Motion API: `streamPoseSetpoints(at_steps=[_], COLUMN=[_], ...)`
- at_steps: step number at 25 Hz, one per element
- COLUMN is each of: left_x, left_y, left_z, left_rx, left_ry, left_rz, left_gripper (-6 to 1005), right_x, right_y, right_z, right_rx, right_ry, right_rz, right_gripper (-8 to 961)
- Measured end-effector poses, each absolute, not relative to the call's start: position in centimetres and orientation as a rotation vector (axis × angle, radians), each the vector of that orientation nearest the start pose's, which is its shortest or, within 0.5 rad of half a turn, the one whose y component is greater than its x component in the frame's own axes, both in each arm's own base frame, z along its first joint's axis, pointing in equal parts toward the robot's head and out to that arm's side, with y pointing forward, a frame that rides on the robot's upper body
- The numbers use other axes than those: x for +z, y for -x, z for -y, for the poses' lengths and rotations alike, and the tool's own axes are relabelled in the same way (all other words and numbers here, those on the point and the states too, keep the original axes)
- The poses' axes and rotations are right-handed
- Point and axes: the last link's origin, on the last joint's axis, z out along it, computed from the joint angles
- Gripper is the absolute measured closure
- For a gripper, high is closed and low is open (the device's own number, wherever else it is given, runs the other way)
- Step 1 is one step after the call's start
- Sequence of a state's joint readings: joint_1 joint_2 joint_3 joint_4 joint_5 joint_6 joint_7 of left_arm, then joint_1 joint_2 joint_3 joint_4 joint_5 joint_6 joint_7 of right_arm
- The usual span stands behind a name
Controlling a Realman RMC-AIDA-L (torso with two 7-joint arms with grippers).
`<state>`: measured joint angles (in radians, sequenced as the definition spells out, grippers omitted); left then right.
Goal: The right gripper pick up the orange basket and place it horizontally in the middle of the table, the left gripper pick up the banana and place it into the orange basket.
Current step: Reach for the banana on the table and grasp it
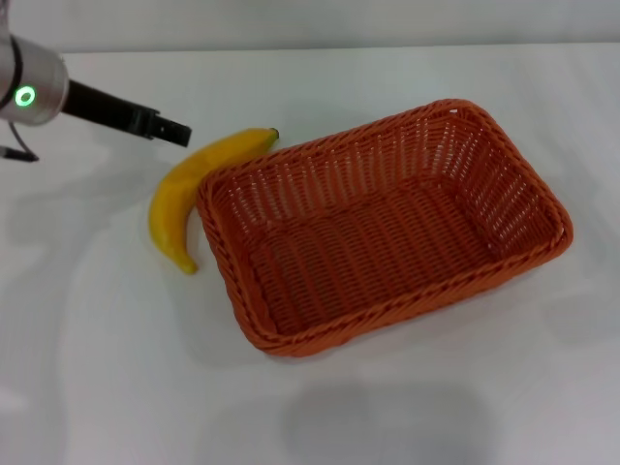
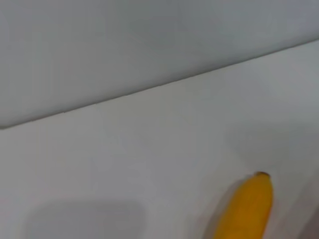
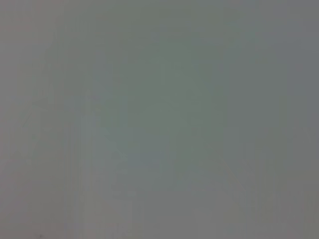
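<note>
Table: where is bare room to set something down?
Bare table along the near edge, right of the basket, and along the far edge. Crowded at the basket's left end, where the banana lies against it below the left tool.

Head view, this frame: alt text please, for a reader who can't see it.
An empty orange basket sits mid-table on the white table, with a banana lying against its left rim. The left gripper hovers just beyond the banana's stem end; no right gripper appears.
</note>
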<state>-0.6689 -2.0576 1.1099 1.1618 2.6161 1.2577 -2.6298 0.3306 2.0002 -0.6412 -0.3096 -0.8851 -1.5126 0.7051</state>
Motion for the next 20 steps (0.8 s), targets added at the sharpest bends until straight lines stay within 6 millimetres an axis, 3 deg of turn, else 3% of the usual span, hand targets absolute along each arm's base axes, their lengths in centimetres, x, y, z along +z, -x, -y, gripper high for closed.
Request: streamPoseSetpoints(at_steps=[9,20], left_x=[3.1,1.4], left_y=[22.3,22.1], left_z=[-41.7,-41.3], left_rx=[0.056,0.070], left_ry=[2.197,2.261], left_rz=[1.169,1.209], left_gripper=[166,178], right_x=[10.9,10.6], right_y=[-33.9,-34.1], right_z=[-30.7,-30.5], right_rx=[1.061,1.062], right_ry=[1.542,1.542], right_rz=[-0.352,-0.371], right_gripper=[99,99])
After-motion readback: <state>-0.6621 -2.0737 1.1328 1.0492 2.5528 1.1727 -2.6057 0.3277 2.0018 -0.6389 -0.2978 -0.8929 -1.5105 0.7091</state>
